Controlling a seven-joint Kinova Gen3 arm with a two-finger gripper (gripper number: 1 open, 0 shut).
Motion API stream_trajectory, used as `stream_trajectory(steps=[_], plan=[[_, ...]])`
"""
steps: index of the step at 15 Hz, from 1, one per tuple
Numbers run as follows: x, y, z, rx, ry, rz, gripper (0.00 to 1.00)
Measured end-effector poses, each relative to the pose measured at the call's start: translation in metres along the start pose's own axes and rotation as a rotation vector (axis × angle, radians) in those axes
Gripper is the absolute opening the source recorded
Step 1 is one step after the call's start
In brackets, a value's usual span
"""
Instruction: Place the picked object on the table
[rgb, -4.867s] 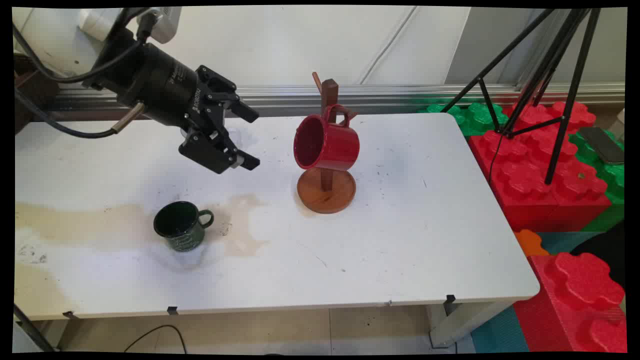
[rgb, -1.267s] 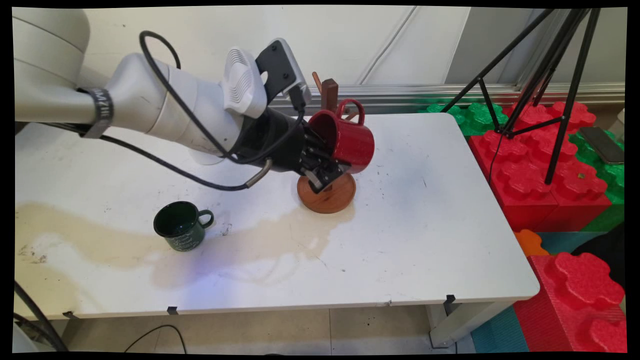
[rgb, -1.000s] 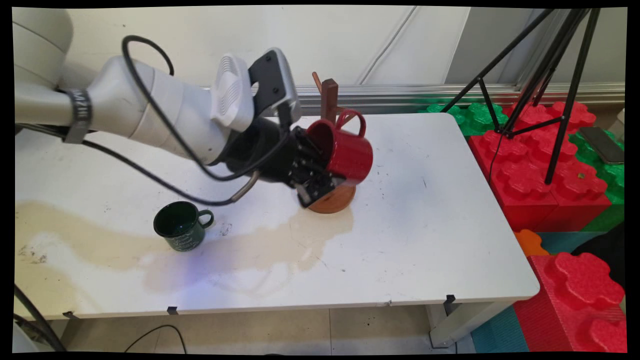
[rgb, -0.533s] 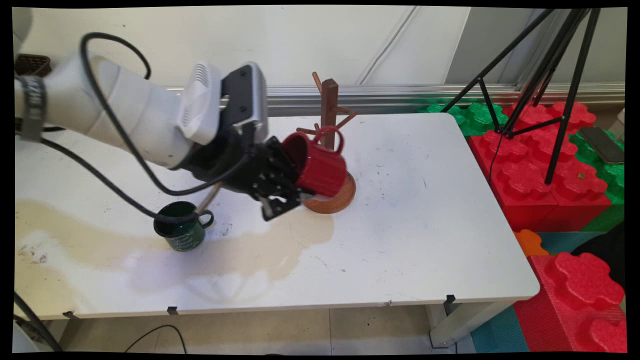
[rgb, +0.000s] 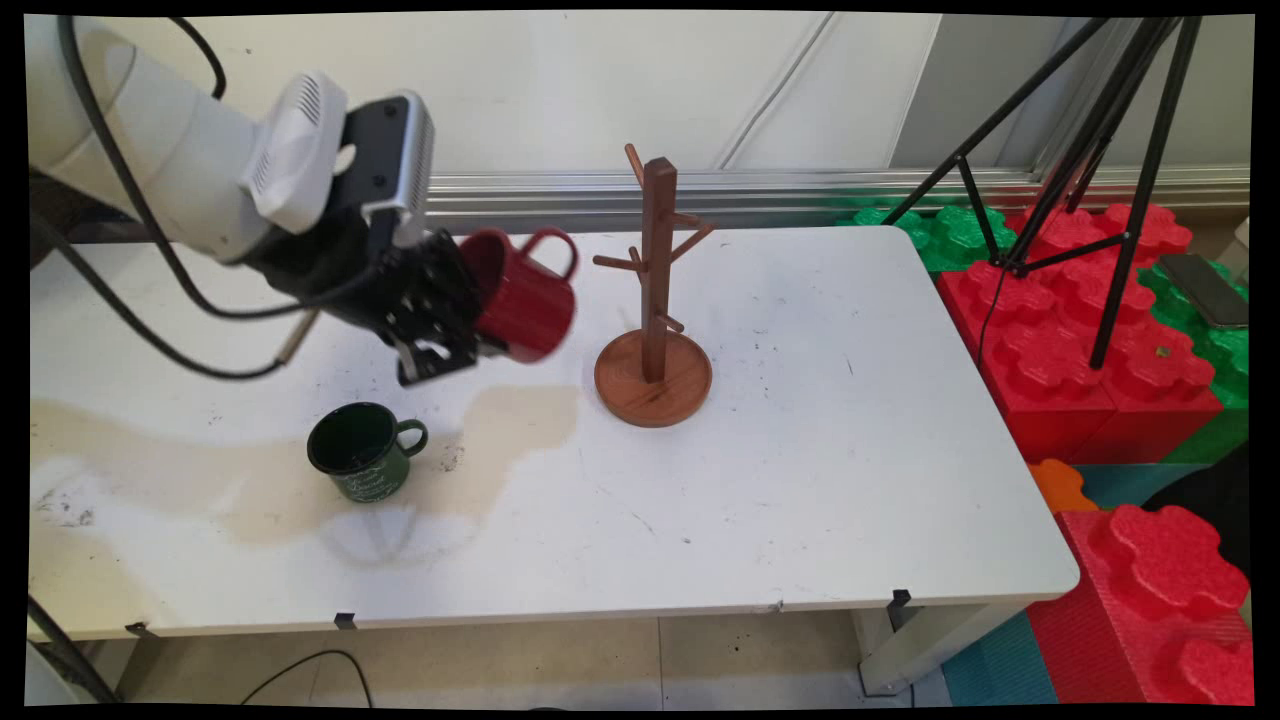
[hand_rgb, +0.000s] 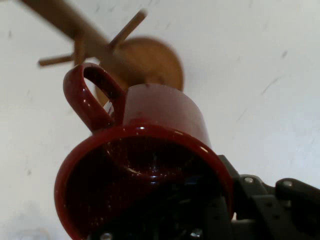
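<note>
My gripper (rgb: 470, 325) is shut on the rim of a red mug (rgb: 522, 295), one finger inside it and one outside. The mug hangs in the air on its side, handle up, left of the wooden mug tree (rgb: 655, 290). In the hand view the red mug (hand_rgb: 150, 165) fills the lower picture, mouth toward the camera, with the mug tree (hand_rgb: 125, 60) behind it. The tree's pegs are bare. A dark green mug (rgb: 362, 452) stands upright on the white table (rgb: 800, 450), below and left of the gripper.
Red and green foam blocks (rgb: 1100, 330) and a black tripod (rgb: 1090, 160) stand off the table's right side. A metal rail (rgb: 780, 185) runs along the wall behind the table. Black cables (rgb: 150, 330) hang from the arm at the left.
The gripper went from open and apart to shut on the red mug, lifted it off the tree's peg and carried it left and down. The tree now stands without a mug.
</note>
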Motion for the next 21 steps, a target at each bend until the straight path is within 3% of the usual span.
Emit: stream_trajectory(steps=[5,10,15,21], plan=[[-0.014,-0.031,-0.001,0.004,-0.122,0.055,0.0],[-0.024,-0.058,0.02,0.002,-0.246,0.091,0.0],[-0.025,-0.075,0.049,-0.014,-0.323,0.111,0.0],[-0.028,-0.09,0.101,-0.066,-0.41,0.114,0.0]])
